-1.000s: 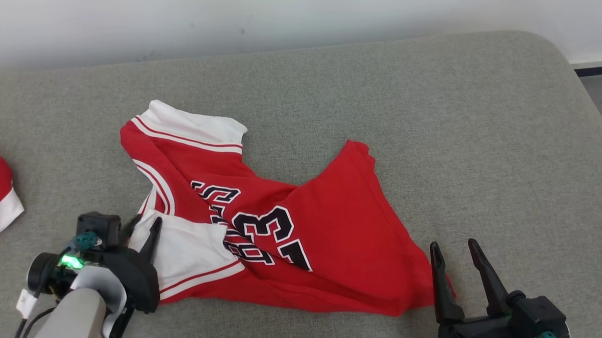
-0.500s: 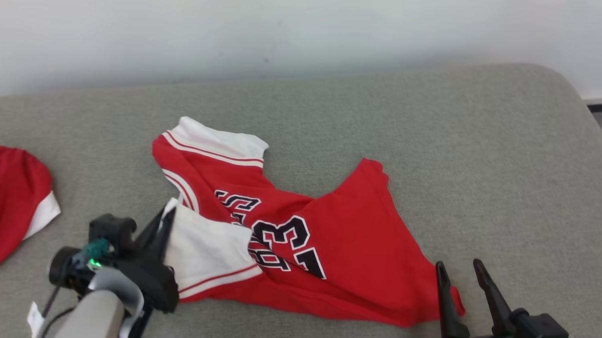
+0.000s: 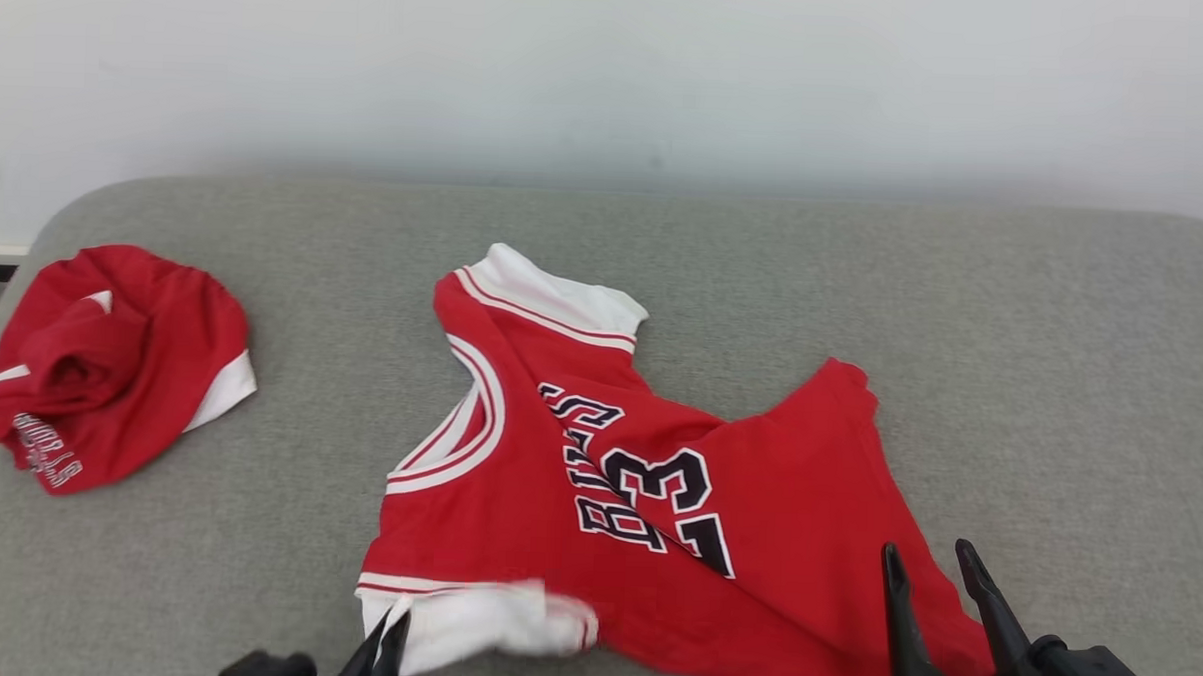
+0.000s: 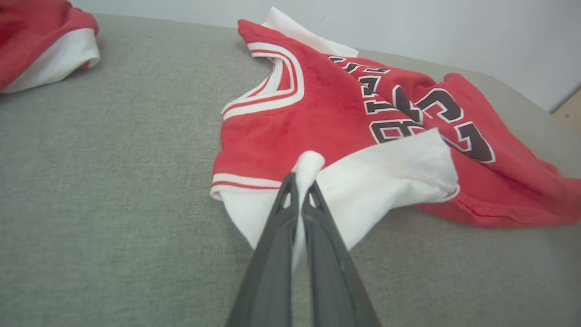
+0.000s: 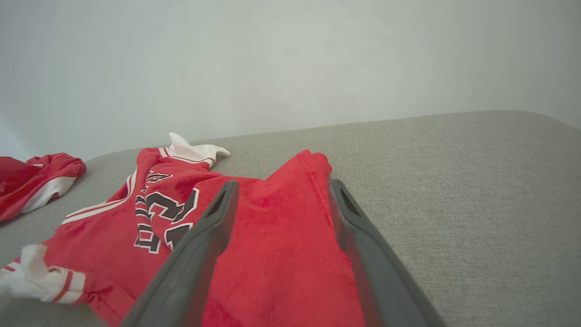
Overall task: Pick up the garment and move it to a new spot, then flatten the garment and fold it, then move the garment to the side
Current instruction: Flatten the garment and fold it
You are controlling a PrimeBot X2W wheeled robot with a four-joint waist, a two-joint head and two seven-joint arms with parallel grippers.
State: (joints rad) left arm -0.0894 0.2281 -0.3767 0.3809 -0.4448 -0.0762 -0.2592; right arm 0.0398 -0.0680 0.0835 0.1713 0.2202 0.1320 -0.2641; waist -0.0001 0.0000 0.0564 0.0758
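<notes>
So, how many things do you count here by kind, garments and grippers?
Garments: 2 (jersey, crumpled red garment)
Grippers: 2 (left gripper, right gripper)
Total: 4

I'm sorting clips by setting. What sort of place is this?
Probably an indoor room: a grey padded surface, maybe a bed or couch, against a white wall, with a red jersey and another red garment on it.

Bright even light, soft shadows, white sleeve [image 3: 497, 615] seemingly blurred, wrist views bowed.
</notes>
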